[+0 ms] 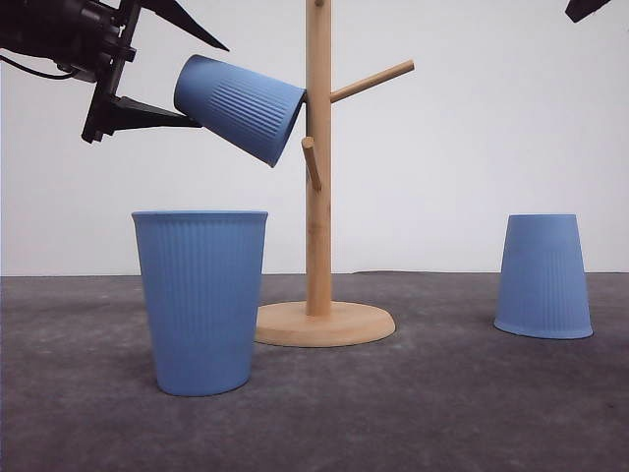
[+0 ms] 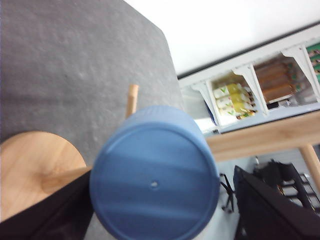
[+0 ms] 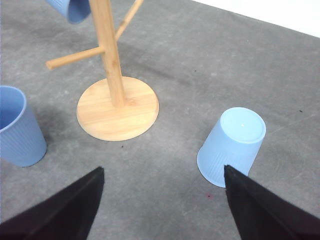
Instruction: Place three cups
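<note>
One blue cup (image 1: 241, 106) hangs tilted in the air, its mouth against the post of the wooden peg stand (image 1: 318, 226). My left gripper (image 1: 214, 87) is open around the cup's base; the lower finger touches the base and the upper one stands clear. In the left wrist view, the round cup bottom (image 2: 155, 185) sits between the spread fingers. A second cup (image 1: 201, 300) stands upright on the table at front left. The third cup (image 1: 543, 277) rests upside down on the right. My right gripper (image 3: 163, 169) hovers open above the table near the upside-down cup (image 3: 232, 145).
The stand's round base (image 3: 117, 107) sits mid-table, with free pegs (image 1: 371, 81) pointing right and forward. The grey table (image 1: 432, 403) lies bare between the stand and the right cup. A white wall is behind it.
</note>
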You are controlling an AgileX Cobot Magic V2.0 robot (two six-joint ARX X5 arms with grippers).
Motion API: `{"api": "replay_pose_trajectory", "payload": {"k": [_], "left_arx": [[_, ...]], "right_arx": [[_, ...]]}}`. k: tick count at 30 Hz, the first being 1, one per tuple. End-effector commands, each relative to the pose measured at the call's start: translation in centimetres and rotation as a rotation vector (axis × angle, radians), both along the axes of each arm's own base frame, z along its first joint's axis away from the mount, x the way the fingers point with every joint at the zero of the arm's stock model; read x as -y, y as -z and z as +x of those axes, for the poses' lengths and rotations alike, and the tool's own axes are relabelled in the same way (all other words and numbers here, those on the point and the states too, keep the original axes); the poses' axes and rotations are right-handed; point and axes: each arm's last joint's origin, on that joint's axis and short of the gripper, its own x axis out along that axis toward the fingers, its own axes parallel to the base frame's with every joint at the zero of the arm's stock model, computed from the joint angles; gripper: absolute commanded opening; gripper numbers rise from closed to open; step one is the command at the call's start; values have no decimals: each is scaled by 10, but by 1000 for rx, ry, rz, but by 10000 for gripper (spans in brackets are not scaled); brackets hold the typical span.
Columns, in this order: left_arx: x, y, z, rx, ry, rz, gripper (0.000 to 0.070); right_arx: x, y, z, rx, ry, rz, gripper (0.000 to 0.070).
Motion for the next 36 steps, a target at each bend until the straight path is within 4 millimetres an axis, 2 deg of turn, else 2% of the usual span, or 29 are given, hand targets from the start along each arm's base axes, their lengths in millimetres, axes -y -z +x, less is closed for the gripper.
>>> {"api": "replay_pose_trajectory", "payload": {"k": [1, 8, 13, 18, 22, 27, 30, 36], "left_arx": [[-1, 1, 3, 2, 38, -10, 524], [-10, 7, -11, -53, 68, 73, 522], [-20, 5, -37, -56, 83, 215, 516], [-31, -6, -63, -30, 81, 268, 505], [-37, -12, -88, 42, -20, 349, 417], [-43, 2, -128, 90, -177, 435, 417], [-45, 15, -152, 108, -254, 426, 417], [-46, 28, -179, 135, -279, 403, 417]], "right_arx": [[-1, -6, 0, 15, -1, 18, 485], [-1, -6, 0, 15, -1, 18, 485], [-1, -6, 0, 15, -1, 18, 485], [-1, -6, 0, 14, 0, 19, 485], [0, -4, 0, -24, 34, 56, 486], [1, 1, 0, -128, 115, 134, 486], [3, 5, 3, -198, 182, 177, 486], [10, 11, 24, -337, 313, 161, 486]]}}
